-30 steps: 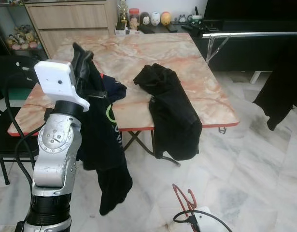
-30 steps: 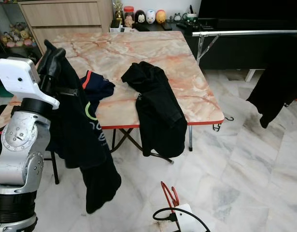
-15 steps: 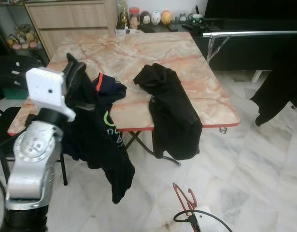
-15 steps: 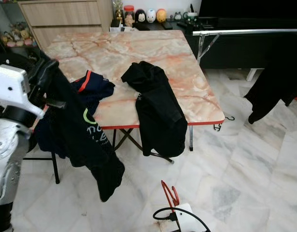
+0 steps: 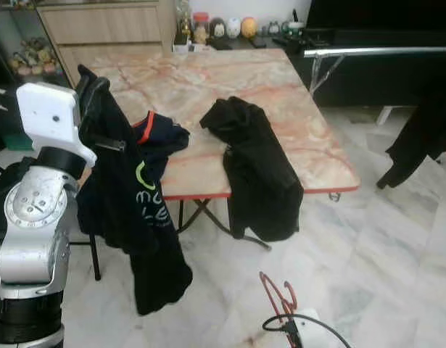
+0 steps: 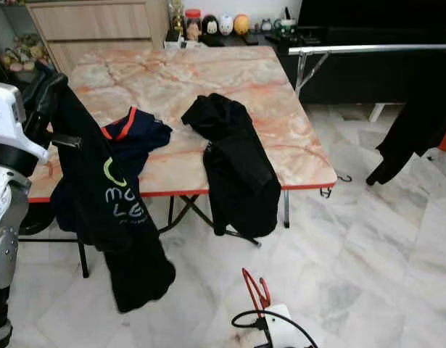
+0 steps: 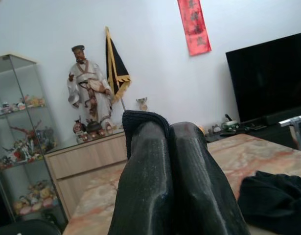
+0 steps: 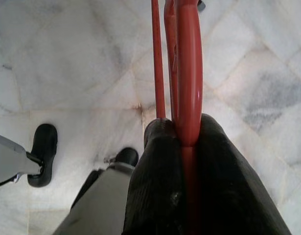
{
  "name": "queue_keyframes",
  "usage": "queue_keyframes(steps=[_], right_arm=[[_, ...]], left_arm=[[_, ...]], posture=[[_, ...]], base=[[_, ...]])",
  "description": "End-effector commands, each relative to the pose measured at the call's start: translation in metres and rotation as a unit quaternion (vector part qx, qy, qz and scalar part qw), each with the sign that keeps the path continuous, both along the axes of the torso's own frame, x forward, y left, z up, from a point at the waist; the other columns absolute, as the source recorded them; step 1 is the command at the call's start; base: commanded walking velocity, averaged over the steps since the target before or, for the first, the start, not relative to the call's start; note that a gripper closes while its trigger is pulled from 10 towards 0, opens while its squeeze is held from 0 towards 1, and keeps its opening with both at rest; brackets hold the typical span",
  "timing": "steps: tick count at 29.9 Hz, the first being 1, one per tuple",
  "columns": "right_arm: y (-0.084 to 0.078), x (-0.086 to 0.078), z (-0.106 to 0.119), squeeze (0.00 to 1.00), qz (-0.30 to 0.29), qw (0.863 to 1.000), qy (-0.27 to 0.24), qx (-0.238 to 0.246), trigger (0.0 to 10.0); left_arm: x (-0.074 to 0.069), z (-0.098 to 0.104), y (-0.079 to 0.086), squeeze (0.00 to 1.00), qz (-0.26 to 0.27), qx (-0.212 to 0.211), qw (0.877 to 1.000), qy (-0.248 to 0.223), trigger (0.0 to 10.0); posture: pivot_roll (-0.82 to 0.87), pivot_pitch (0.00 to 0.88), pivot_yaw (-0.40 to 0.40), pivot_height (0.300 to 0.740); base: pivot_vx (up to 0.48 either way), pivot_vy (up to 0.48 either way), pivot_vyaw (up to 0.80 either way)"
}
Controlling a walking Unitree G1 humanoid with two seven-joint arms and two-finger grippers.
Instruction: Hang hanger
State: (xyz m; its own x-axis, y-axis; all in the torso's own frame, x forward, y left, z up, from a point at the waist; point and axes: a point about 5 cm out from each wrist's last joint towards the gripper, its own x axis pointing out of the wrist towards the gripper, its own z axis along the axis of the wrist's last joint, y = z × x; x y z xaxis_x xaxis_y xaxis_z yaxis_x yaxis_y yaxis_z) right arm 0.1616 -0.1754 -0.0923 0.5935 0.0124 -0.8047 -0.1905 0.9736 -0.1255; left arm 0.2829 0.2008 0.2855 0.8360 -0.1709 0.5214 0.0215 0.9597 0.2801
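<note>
Left tool (image 7: 167, 147) was clenched on a black printed shirt (image 5: 139, 217), right tool (image 8: 182, 147) gripping a red plastic hanger (image 5: 279, 296); I'd feed the hanger into the collar slowly.

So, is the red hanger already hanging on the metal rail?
No, the red hanger is clamped in the right gripper, low above the floor.

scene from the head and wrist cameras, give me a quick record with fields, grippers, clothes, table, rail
left gripper: raised at the robot's left, shut on a dark shirt with green lettering that hangs down from it
right gripper: low over the marble floor, shut on a red hanger
table: marble-patterned top with a red edge
on the table: a navy garment with an orange collar; a black garment draped over the front edge
rail: metal, at the right behind the table, with dark clothing hanging from it
</note>
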Motion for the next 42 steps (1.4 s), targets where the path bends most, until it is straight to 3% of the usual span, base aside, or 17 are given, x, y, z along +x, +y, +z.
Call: queue_keyframes(steps=[1,13,20,34,37,40,41,42], right_arm=[[-0.001,0.0,0.0,0.0,-0.011,1.0,-0.003,-0.001,10.0],[-0.011,-0.003,-0.001,0.0,-0.034,0.999,0.006,-0.011,10.0],[-0.011,-0.001,0.0,0.0,-0.039,0.999,0.003,-0.012,10.0],[-0.01,-0.002,-0.001,0.0,-0.043,0.999,0.007,-0.01,10.0],[-0.01,-0.003,-0.001,0.0,-0.043,0.999,0.007,-0.01,10.0],[-0.01,-0.004,-0.001,0.0,-0.043,0.999,0.008,-0.01,10.0],[-0.01,-0.004,-0.001,0.0,-0.039,0.999,0.009,-0.011,10.0],[-0.01,-0.005,-0.002,0.0,-0.038,0.999,0.009,-0.011,10.0]], left_arm=[[-0.001,0.012,0.001,0.0,0.006,0.014,1.0,-0.021,10.0],[0.003,0.041,0.004,0.0,0.011,0.011,0.998,-0.065,10.0],[0.005,0.058,-0.003,0.0,-0.013,0.023,0.996,-0.085,10.0],[0.027,0.091,-0.011,0.0,-0.037,0.03,0.99,-0.13,10.0],[0.03,0.088,-0.01,0.0,-0.036,0.031,0.991,-0.123,10.0],[0.037,0.068,-0.009,0.0,-0.047,0.02,0.997,-0.062,10.0],[0.036,0.048,-0.007,0.0,-0.056,0.024,0.998,-0.025,10.0],[0.035,0.041,-0.006,0.0,-0.06,0.022,0.998,-0.011,10.0]], posture=[[0.08,0.04,0.003,0.74],[0.09,0.028,0.003,0.74],[0.1,0.006,0.009,0.74],[0.1,0.0,0.017,0.74],[0.1,0.0,0.017,0.74],[0.1,0.003,0.015,0.74],[0.1,0.007,0.014,0.74],[0.1,0.009,0.013,0.74]], base=[[0.382,0.0,0.0],[0.393,0.0,0.0],[0.407,0.0,0.0],[0.433,0.0,0.0],[0.461,0.0,0.0],[0.203,0.0,0.0],[0.0,0.0,0.0],[0.0,0.0,0.0]])
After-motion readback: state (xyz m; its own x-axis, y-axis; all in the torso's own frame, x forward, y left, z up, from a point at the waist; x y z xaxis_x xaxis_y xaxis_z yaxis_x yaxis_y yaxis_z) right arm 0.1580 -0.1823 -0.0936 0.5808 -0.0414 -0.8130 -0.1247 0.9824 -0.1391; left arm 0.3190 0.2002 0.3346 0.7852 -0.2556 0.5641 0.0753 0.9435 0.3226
